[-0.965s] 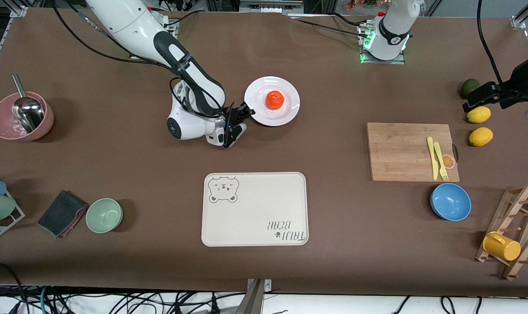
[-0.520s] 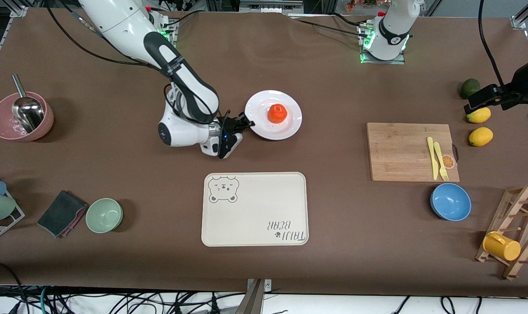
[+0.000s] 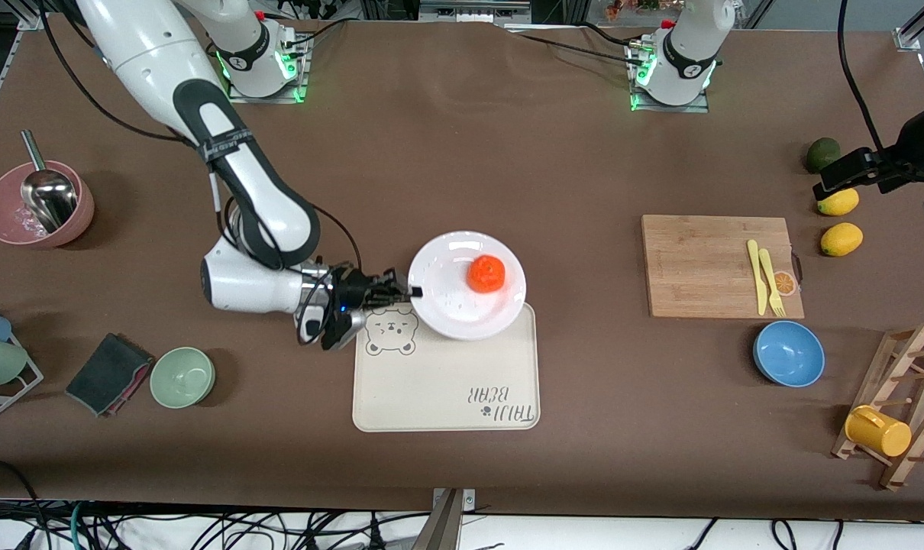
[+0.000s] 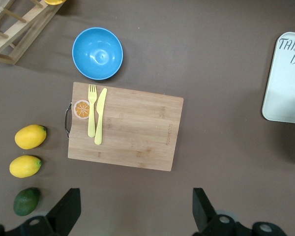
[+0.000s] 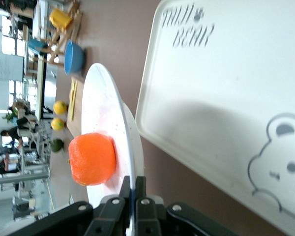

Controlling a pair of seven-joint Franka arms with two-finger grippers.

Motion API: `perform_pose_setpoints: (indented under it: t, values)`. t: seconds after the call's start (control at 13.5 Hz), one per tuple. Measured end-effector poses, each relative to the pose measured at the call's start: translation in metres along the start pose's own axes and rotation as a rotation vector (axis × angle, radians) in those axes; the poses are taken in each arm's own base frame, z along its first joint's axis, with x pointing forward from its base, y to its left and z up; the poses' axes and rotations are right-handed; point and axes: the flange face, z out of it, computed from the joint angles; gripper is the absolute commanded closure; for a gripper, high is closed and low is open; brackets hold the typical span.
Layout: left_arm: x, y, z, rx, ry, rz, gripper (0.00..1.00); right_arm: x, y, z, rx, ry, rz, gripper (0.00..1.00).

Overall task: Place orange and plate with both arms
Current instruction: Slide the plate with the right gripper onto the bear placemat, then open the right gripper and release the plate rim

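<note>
Now the right gripper (image 3: 410, 289) is pinching the plate's (image 3: 441, 313) rim, holding it and the orange (image 3: 486, 273) over the tray's (image 3: 447, 397) edge; the left gripper (image 4: 133, 212), jaws spread, is waiting over the desk's left-arm edge.

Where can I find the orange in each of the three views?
Front view: the orange sits on the plate held by the right gripper over the tray's bear corner.
Left wrist view: not visible.
Right wrist view: orange on the plate.
Shared landmark: the tray.
</note>
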Motion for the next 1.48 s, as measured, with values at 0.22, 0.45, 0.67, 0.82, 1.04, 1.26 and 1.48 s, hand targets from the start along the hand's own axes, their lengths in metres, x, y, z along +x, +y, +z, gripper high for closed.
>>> perform_pose_setpoints:
  t: [0.22, 0.45, 0.67, 0.82, 1.04, 1.26, 1.48]
  values:
    - [0.000, 0.000, 0.000, 0.000, 0.001, -0.001, 0.00, 0.030, 0.034, 0.021, 0.025, 0.048, 0.111, 1.00]
    - [0.002, -0.006, 0.002, -0.001, -0.002, -0.011, 0.00, 0.042, 0.071, 0.045, 0.053, 0.117, 0.219, 1.00]
    - [0.004, -0.010, 0.004, -0.002, -0.005, -0.017, 0.00, 0.043, 0.087, 0.052, 0.063, 0.131, 0.247, 1.00]
    - [0.005, -0.010, 0.005, -0.002, -0.006, -0.017, 0.00, 0.040, 0.094, 0.057, 0.062, 0.124, 0.257, 1.00]
    - [0.005, -0.010, 0.005, -0.002, -0.006, -0.017, 0.00, 0.037, 0.103, 0.062, 0.060, 0.119, 0.268, 0.84]
    - [0.005, -0.010, 0.005, -0.002, -0.006, -0.017, 0.00, 0.038, 0.106, 0.059, 0.060, 0.123, 0.270, 0.01]
    - [0.005, -0.010, 0.005, -0.002, -0.006, -0.017, 0.00, 0.039, 0.105, 0.057, 0.057, 0.123, 0.261, 0.00]
